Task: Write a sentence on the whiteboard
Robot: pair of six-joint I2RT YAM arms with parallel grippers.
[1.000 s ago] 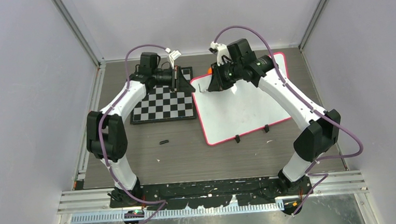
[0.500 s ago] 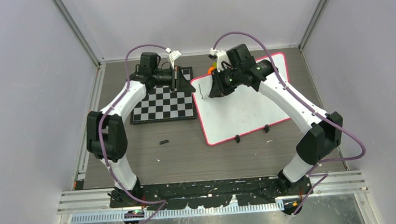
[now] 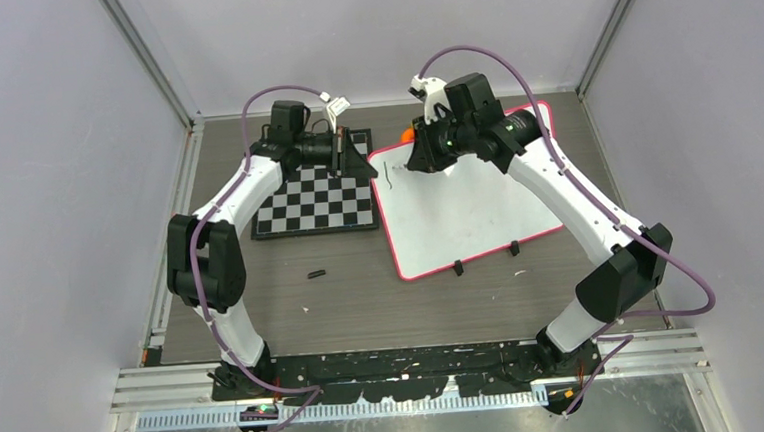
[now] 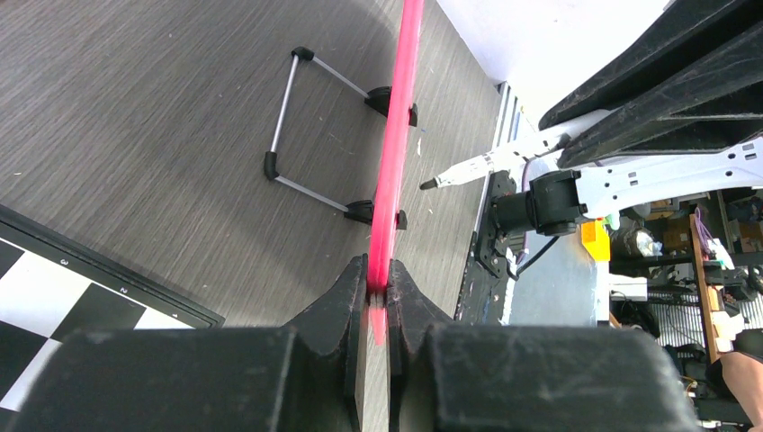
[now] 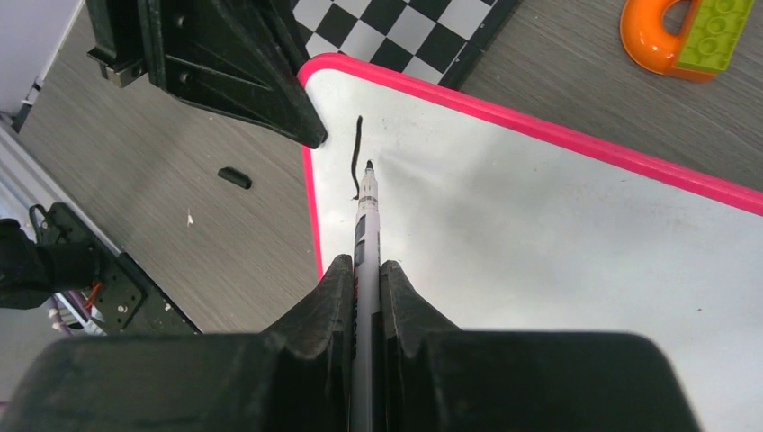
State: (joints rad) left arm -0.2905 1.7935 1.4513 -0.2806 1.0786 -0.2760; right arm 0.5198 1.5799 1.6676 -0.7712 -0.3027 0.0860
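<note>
- Grey walls close in the dark wood-grain table [image 3: 343, 299] on three sides; bare tabletop lies on the near side of the whiteboard [image 3: 468, 216].
- Its left edge runs just beside the checkerboard [image 3: 317, 202].
- Left gripper [image 4: 378, 274] is clamped on the pink frame near the far-left corner.
- Right gripper [image 5: 364, 270] pinches a marker [image 5: 366, 216], tip down toward the white surface.
- Of the sentence [image 5: 357, 157], one short black stroke shows, just past the tip, near the frame.

The top view looks down over the whole desk [image 3: 363, 297] from above and behind the arms. The left wrist view peers past the left fingers [image 4: 337, 310] along the edge of the whiteboard [image 4: 397, 153]. The right wrist view looks past the right fingers [image 5: 328, 301] and marker [image 5: 367, 225], close onto its face. All share the board.
</note>
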